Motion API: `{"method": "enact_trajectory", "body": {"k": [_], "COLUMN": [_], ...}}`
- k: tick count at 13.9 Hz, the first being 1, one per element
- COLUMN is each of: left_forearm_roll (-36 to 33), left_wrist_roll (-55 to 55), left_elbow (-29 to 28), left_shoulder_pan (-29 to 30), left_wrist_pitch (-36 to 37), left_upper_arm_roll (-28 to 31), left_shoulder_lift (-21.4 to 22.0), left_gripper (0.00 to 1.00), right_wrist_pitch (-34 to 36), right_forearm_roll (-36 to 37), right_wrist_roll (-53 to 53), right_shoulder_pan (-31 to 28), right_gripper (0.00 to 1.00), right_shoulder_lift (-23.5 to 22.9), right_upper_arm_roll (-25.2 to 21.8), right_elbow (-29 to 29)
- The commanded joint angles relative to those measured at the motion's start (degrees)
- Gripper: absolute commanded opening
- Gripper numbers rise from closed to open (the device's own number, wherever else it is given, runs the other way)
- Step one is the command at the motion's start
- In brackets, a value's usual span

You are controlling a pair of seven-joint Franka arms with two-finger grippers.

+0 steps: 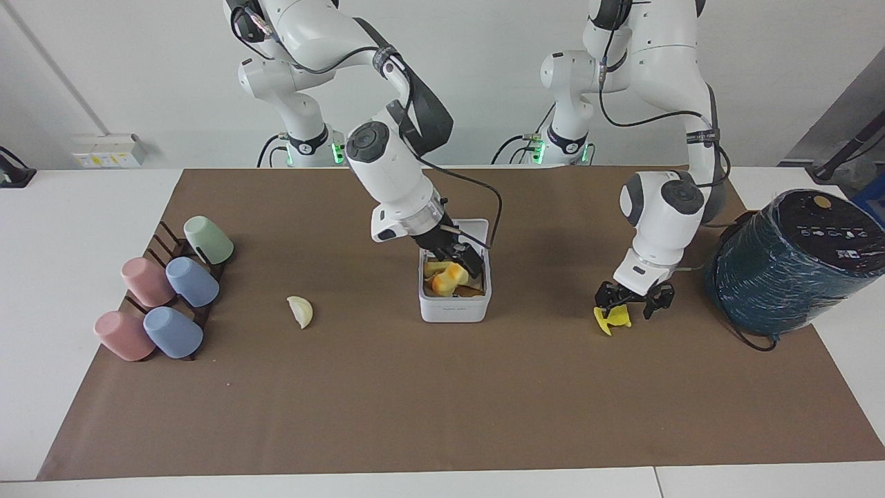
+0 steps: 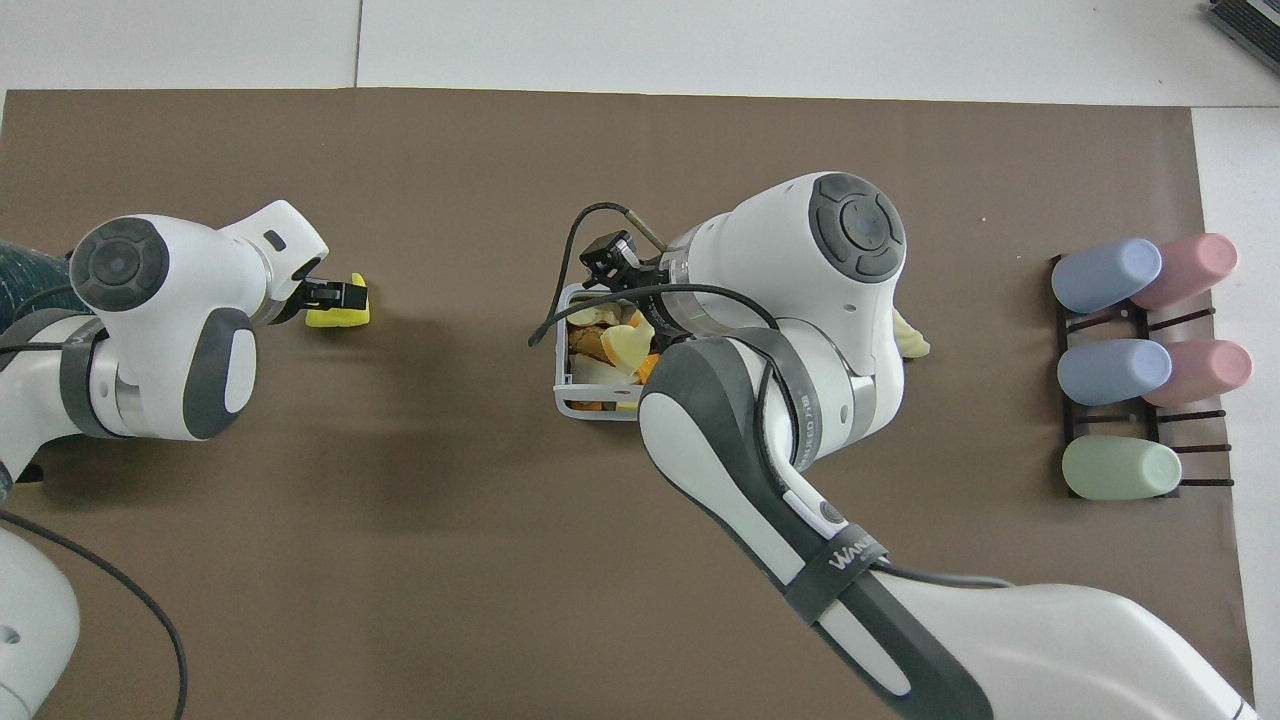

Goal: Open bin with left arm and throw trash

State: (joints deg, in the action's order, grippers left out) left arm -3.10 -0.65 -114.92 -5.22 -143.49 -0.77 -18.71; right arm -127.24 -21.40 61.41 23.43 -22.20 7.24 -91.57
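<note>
- The bin (image 1: pixel 455 290) mouth is taken up by the right gripper (image 1: pixel 462 261) and a heap of scraps reaching the rim.
- The left gripper (image 1: pixel 634 299) is down at the yellow scrap (image 1: pixel 611 319); the teal cylinder (image 1: pixel 788 263) stands near, toward the left arm's end, narrowing the way in there.
- Bare brown mat (image 1: pixel 442 401) lies all round the cream wedge (image 1: pixel 301 311).
- The cup rack (image 1: pixel 169 287) blocks the right arm's end of the table.
</note>
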Motion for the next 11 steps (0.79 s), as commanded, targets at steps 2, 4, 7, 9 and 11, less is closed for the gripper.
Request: {"method": "enact_trajectory", "body": {"k": [2,4,7,9,11], "left_forearm_roll": [-0.9,-0.9,-0.3,1.2,4.7], "left_wrist_roll": [0.4,0.6,2.5,2.4,2.3], "left_elbow": [-3.6,-3.0,-1.6,-0.9,4.1], "left_shoulder_pan": [0.7,0.6,0.4,-1.4,-2.8], "left_wrist_pitch": [-0.7,2.5,7.6,11.1,15.1], "left_upper_arm_roll": [-0.5,-0.6,-1.2,-2.1,-2.7], "left_shoulder_lift": [1.6,1.7,3.3,5.7,5.5], "left_gripper": [0.49,0.07,0.00,0.00,0.00], "right_wrist_pitch": [0.3,3.1,8.9,8.5,5.9], "right_forearm_roll": [1.8,12.8,20.4,20.4,20.3], "right_wrist_roll": [-0.4,-2.3,-19.5,-34.4,-49.2], "right_shoulder_pan": [0.5,-1.8,-8.0,-14.3,-18.9], "right_gripper": [1.00,1.00,1.00,1.00,1.00], "right_shoulder_lift": [0.9,3.3,5.3,7.1,9.0], "right_upper_arm_roll": [-0.3,-0.3,-0.3,-0.1,-0.2], "right_elbow": [-0.3,-0.3,-0.8,-5.5,-12.0]}}
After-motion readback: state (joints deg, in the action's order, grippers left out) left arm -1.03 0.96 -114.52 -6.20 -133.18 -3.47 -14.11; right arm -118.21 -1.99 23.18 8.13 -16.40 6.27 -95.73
